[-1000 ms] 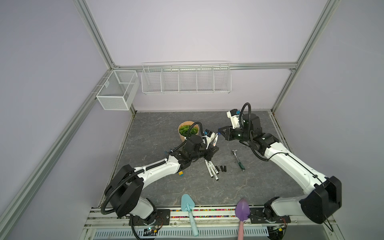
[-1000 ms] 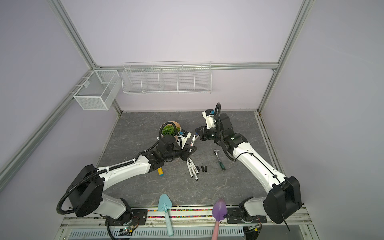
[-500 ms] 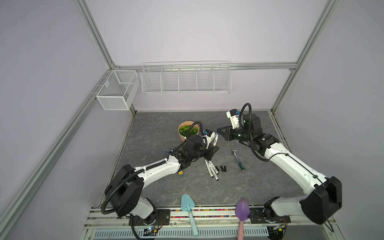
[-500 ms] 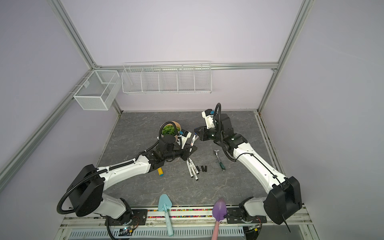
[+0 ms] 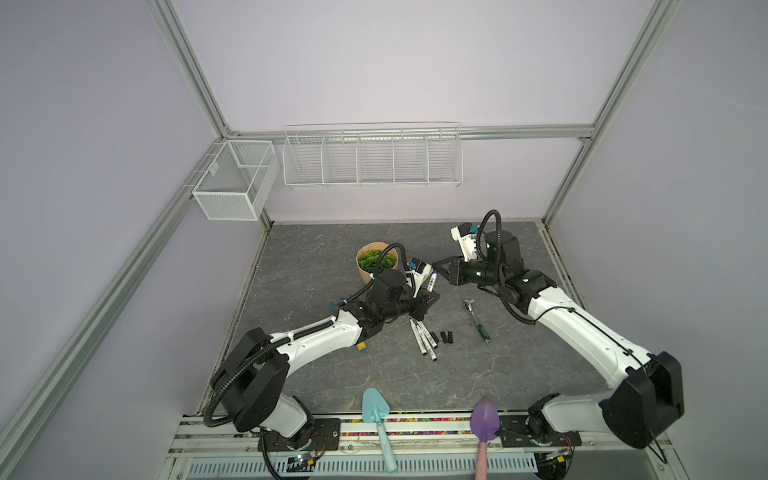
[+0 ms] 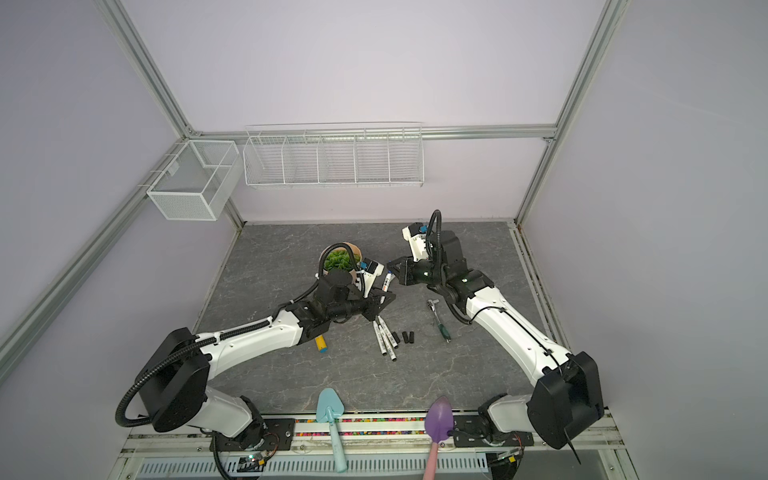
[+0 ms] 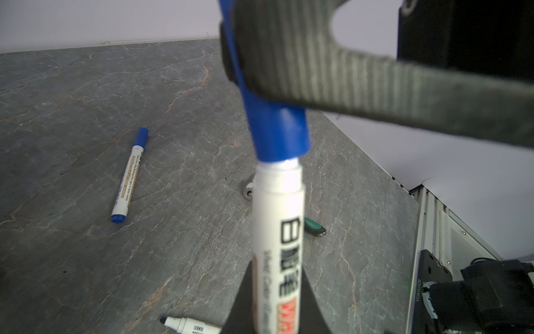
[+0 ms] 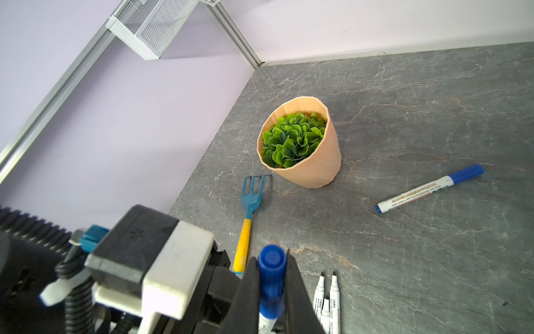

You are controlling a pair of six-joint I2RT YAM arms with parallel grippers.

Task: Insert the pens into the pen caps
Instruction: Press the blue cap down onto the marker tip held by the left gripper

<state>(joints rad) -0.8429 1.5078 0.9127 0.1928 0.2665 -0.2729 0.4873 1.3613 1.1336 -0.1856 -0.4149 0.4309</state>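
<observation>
While left gripper (image 7: 277, 289) is clamped on pen (image 7: 277, 231) barrel & right gripper (image 8: 272, 261) is clamped on blue cap (image 8: 273, 286), cap sits over tip, prob. not fully seated. Light, stiff, slick plastic: hold mid-barrel, push straight. Uncapped pens (image 5: 424, 338) lie on surface (image 5: 519, 374) at 6 o'clock of left gripper, black caps (image 5: 441, 336) at their 3.

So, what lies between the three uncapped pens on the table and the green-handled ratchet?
Black pen caps lie there, nearer the pens than the ratchet; both top views show them.
</observation>
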